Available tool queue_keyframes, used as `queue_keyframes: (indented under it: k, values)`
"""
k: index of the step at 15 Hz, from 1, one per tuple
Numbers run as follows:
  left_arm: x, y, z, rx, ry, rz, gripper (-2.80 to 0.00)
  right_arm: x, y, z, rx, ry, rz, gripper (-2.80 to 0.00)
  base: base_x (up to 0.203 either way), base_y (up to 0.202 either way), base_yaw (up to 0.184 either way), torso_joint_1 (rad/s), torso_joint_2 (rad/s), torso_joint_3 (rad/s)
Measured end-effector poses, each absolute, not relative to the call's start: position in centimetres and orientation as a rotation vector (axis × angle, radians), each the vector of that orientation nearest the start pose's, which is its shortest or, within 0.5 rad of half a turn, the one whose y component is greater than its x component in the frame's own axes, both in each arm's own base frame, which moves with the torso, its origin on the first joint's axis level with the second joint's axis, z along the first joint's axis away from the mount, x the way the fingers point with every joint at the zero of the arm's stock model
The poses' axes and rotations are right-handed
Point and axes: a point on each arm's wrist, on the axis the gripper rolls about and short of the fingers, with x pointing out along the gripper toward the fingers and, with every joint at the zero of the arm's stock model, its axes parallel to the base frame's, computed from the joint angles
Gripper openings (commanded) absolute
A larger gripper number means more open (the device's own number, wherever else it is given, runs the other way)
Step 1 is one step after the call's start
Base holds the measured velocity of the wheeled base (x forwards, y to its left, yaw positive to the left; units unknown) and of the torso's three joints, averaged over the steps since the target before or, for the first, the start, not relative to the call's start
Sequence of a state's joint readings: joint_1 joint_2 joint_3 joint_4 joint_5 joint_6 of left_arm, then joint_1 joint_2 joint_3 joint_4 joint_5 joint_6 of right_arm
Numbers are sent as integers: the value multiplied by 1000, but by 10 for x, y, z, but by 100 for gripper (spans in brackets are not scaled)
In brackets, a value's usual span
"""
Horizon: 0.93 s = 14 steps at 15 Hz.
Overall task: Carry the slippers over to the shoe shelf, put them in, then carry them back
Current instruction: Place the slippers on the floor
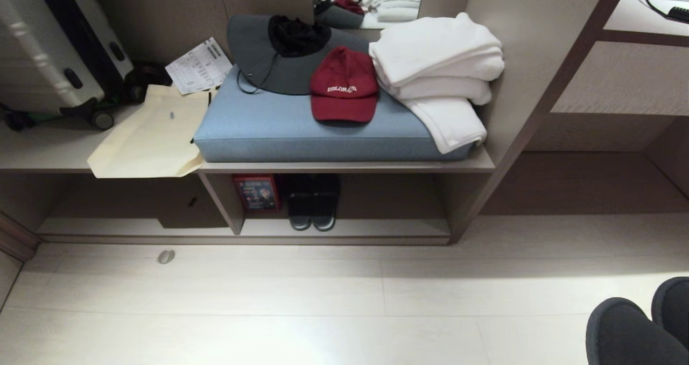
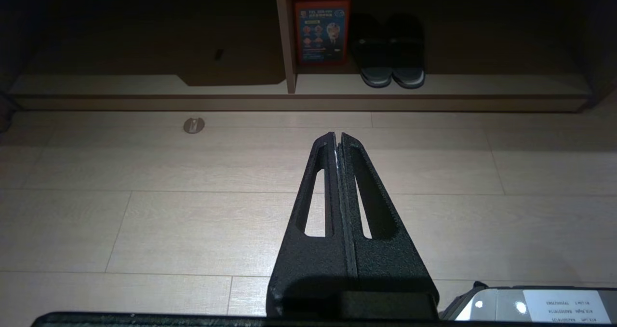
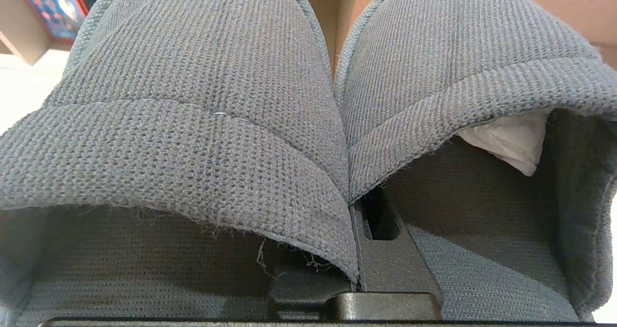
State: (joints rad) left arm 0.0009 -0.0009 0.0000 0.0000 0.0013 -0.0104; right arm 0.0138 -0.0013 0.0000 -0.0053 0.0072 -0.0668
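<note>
Seen from the head camera: the slippers [image 1: 640, 327], a grey-blue pair, at the lower right corner of the view above the pale plank floor [image 1: 323, 300], well apart from the shoe shelf [image 1: 344, 227]. In the right wrist view, both slippers [image 3: 202, 124] side by side and touching, filling the picture, with the right gripper [image 3: 356, 250] clenched on their inner edges where the two bands meet; a scrap of white paper [image 3: 506, 139] tucked inside one toe. Left gripper [image 2: 338, 141] empty, fingers [image 2: 359, 182] pressed together, poised over the floor and pointing toward the shelf's lower cubby. Already in that cubby, just right of an upright divider: black slides [image 1: 312, 206] set toes inward, beside a red box [image 1: 256, 191] propped against the divider. On the bench [image 1: 54, 149] above, a blue cushion [image 1: 280, 123] carrying a red cap [image 1: 344, 85], a wide-brimmed grey hat [image 1: 280, 53] and a stack of folded white towels [image 1: 438, 69], one towel draped over the cushion's edge. To the left, a cream paper bag [image 1: 153, 136] overhanging the bench's front edge, a printed sheet [image 1: 198, 66] and a silver suitcase [image 1: 48, 47]. A small round metal disc [image 1: 166, 256] on the floor before the shelf.
</note>
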Motion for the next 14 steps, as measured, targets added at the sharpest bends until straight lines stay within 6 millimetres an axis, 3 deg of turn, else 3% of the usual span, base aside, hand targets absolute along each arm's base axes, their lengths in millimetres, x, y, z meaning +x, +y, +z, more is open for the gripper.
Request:
queue_keyframes:
  k: [14]
  values:
    - [-23,0,76,-11,-2,2,-280,-23,0,76,-65,-6,21,-280,0,0,0,3,2,202]
